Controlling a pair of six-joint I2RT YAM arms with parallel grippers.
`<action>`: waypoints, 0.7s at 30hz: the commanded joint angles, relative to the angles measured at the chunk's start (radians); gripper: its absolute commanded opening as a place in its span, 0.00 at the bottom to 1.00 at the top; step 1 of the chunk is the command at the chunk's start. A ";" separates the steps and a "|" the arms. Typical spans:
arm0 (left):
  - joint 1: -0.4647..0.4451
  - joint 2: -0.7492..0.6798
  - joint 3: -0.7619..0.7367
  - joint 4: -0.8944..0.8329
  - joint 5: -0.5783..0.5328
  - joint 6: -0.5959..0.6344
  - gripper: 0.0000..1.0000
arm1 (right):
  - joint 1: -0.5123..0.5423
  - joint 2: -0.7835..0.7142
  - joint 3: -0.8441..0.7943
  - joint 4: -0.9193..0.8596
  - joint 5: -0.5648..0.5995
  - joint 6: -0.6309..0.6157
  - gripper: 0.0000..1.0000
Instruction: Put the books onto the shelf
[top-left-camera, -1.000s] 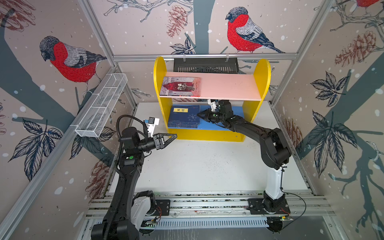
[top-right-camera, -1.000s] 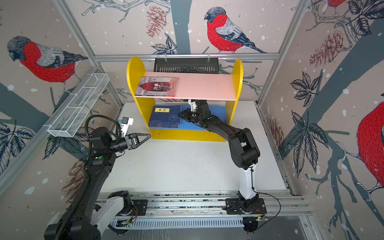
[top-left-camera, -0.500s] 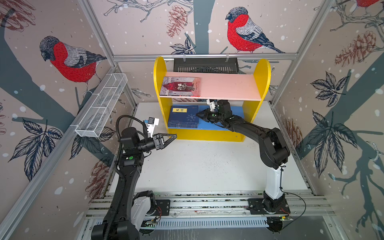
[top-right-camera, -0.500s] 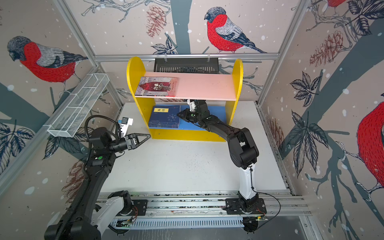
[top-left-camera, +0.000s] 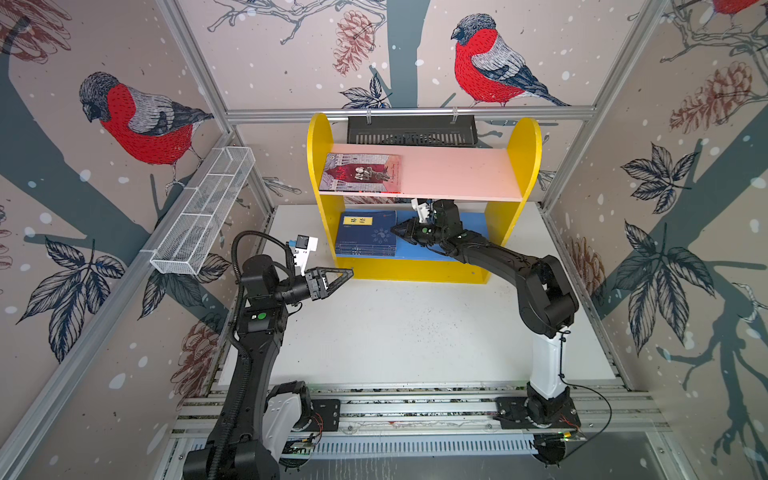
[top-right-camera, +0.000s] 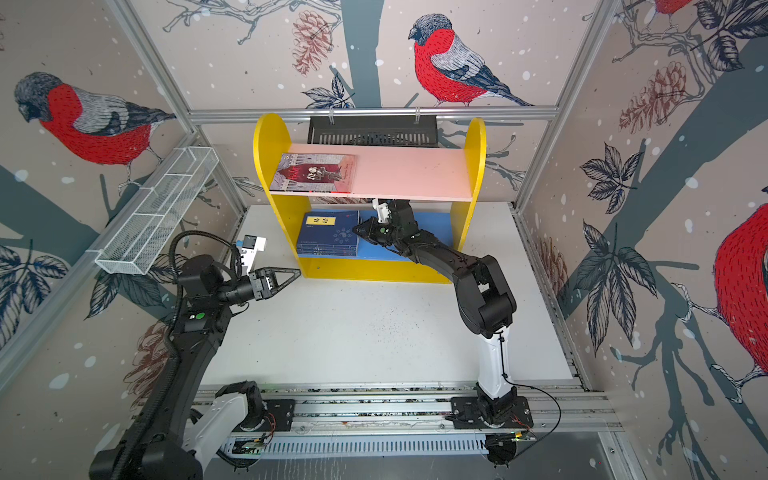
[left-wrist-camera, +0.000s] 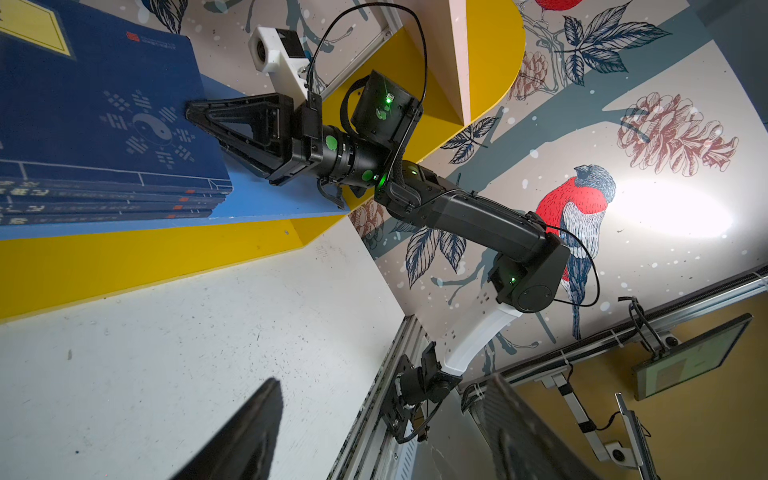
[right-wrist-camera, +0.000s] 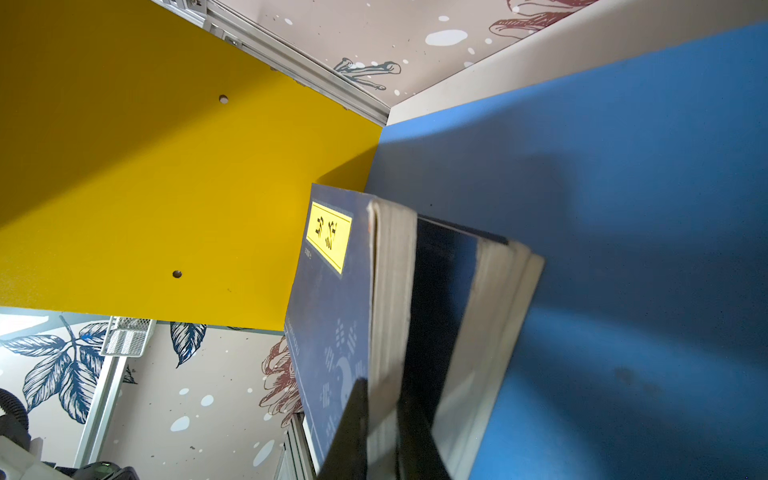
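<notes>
My right claw (top-left-camera: 395, 227) is closed on the top navy book. It reaches under the pink board (top-left-camera: 457, 172) of the shelf (top-left-camera: 318, 137), with its tips at the right-hand page edge of the navy stack (top-left-camera: 368, 235). The top book's edge is caught between them.

The stack lies flat on the blue board (top-left-camera: 473, 222), just beside the left yellow side, with its spines just inside the board's front edge. To the stack's right the blue board is open up to the right yellow side, crossed only by my own forearm.

1 grey-and-red book (top-left-camera: 361, 173) lies flat on the pink board's left end, its front edge at the lip. The rest of that board is open.

My left claw (top-left-camera: 349, 273) is spread and holds nothing, hovering just off the shelf's front left corner.

The white table (top-left-camera: 395, 328) is lightly speckled. A mesh basket (top-left-camera: 203, 208) hangs on the left wall, and a black tray (top-left-camera: 411, 131) sits behind the shelf.
</notes>
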 joint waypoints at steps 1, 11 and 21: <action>0.003 -0.004 -0.001 0.005 0.020 0.020 0.77 | 0.002 0.000 0.005 0.012 0.001 0.003 0.14; 0.008 -0.006 0.003 0.005 0.024 0.018 0.77 | 0.002 -0.007 -0.004 0.017 0.010 0.006 0.17; 0.012 -0.007 0.006 0.000 0.029 0.017 0.77 | 0.002 -0.023 -0.017 0.016 0.027 0.007 0.38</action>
